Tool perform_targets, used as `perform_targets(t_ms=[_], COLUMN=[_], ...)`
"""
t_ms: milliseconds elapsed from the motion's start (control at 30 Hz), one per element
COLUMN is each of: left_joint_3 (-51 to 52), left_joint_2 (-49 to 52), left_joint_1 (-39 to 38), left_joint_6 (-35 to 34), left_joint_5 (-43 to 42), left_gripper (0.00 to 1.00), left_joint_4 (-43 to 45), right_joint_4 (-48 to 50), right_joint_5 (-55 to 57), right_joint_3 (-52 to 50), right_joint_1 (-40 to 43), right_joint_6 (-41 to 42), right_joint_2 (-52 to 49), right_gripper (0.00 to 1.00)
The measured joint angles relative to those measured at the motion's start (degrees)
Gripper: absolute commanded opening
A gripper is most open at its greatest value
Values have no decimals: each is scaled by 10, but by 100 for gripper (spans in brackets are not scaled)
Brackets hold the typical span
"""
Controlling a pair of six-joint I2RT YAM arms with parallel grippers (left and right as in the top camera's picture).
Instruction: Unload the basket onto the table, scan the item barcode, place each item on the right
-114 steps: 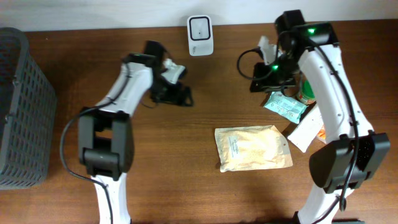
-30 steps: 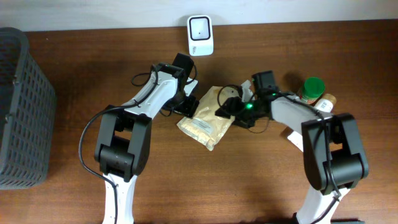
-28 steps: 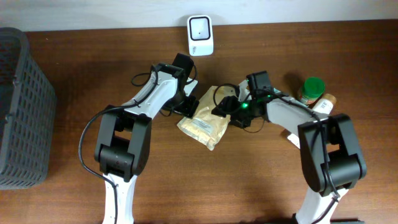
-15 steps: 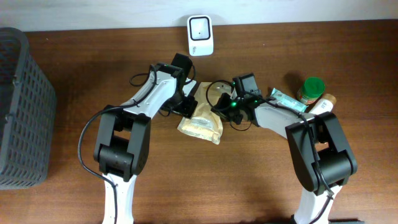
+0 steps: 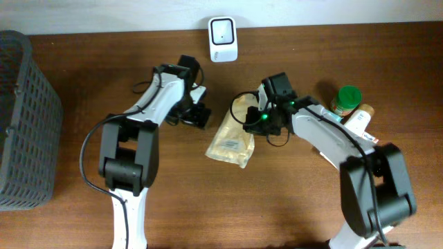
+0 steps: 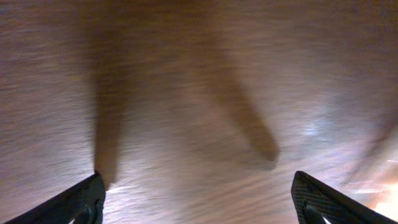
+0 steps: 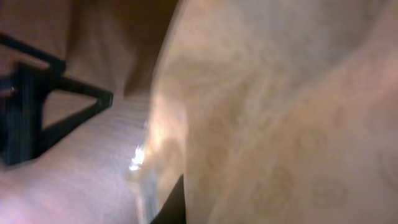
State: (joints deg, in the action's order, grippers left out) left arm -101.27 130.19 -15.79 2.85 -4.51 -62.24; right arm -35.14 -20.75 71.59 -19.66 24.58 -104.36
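Observation:
The item is a tan pouch with a small white label, lying tilted at mid-table. My right gripper is shut on the pouch's upper right edge. In the right wrist view the pouch fills most of the frame, and one dark fingertip pokes out beside it. My left gripper stands open just left of the pouch, apart from it. The left wrist view shows that gripper with its fingertips wide apart over bare wood. The white scanner stands at the table's back edge.
A dark mesh basket stands at the far left. A green-lidded jar and a white bottle sit behind my right arm. The left gripper's black frame shows at the left of the right wrist view.
My left gripper has opened a little wider and moved slightly to the left. My right gripper has shut on the pouch, which has shifted right and toward the front.

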Motion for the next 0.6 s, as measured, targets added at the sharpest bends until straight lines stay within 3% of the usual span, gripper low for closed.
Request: perform_targets(t_ms=[167,400,600], left_joint_3=[-1,-1,-1], left_joint_2=[0,0,0], left_joint_1=[28,28,28], left_joint_6=[1,1,1], left_joint_5=[0,2,3], left_gripper=[100,99,99], left_joint_4=[0,1,1], right_joint_4=[-167,-317,-326], right_joint_5=[164,430,483], right_joint_3=[120,190,191], right_joint_1=[-50,-144,-153], right_joint_6=[-98,-139,-139], right_joint_2=[18,18,-56], right_gripper=[4,4,4])
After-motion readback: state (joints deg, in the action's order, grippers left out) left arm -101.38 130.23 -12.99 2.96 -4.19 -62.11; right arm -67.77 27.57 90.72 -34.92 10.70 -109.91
